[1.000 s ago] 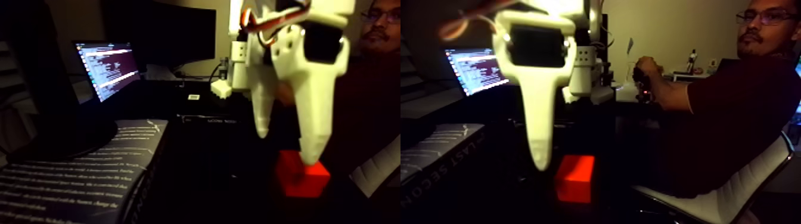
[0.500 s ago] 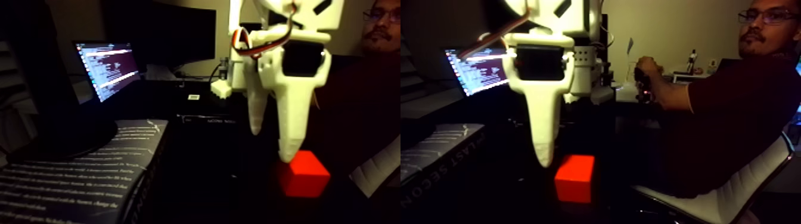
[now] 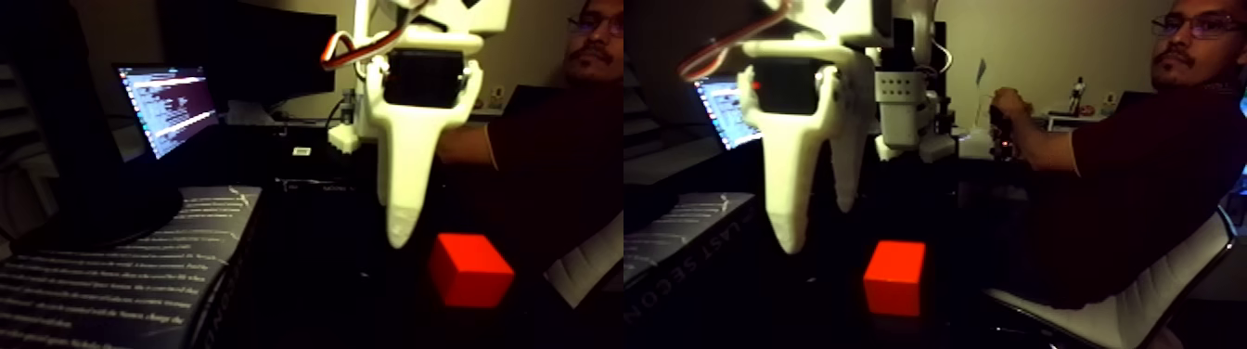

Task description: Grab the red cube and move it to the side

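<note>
Dark table (image 3: 353, 297), red cube (image 3: 471, 269), white gripper (image 3: 393, 223) hovering beside, apart

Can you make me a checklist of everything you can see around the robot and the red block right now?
Surface: dark table top, too dim to see details.
Job's things: the red cube sits on the table, apart from the hand, untouched.
Clutter: a printed book lies at the left; a black box sits behind.
Hand: the white hand hangs above the table, left of the cube, holding nothing; open or shut cannot be told.
Cables: red and white wires loop at the arm's top.
Surroundings: a lit laptop screen, a dark monitor, and a seated person on a white chair.
</note>
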You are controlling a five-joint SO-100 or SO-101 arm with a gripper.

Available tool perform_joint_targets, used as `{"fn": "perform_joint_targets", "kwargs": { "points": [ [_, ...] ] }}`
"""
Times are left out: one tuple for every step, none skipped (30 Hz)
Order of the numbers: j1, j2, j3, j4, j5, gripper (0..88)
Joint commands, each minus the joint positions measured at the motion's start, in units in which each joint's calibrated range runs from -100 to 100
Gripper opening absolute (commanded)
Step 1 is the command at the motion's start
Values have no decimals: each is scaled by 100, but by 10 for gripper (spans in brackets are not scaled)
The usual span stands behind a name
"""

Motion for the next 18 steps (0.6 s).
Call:
{"fn": "perform_joint_targets", "kwargs": {
  "points": [
    [-15, 6, -206, -7, 20, 270],
    [-23, 6, -188, -7, 42, 270],
    [-23, 14, -170, -7, 112, 270],
    [-23, 14, -161, -7, 166, 271],
    [-15, 14, -152, -7, 193, 279],
    [2, 23, -152, -7, 198, 295],
    [18, 23, -152, -7, 220, 316],
    [18, 48, -152, 2, 247, 341],
    [27, 90, -170, 10, 263, 368],
    [35, 149, -188, 27, 263, 394],
    [35, 199, -197, 44, 263, 411],
    [35, 249, -206, 27, 263, 424],
    [43, 291, -197, 2, 263, 430],
    [43, 325, -197, 2, 263, 428],
    [43, 350, -188, 2, 263, 426],
    [43, 376, -188, 2, 263, 424],
    [43, 376, -188, 10, 263, 425],
    [43, 376, -188, 10, 263, 425]
  ]
}}
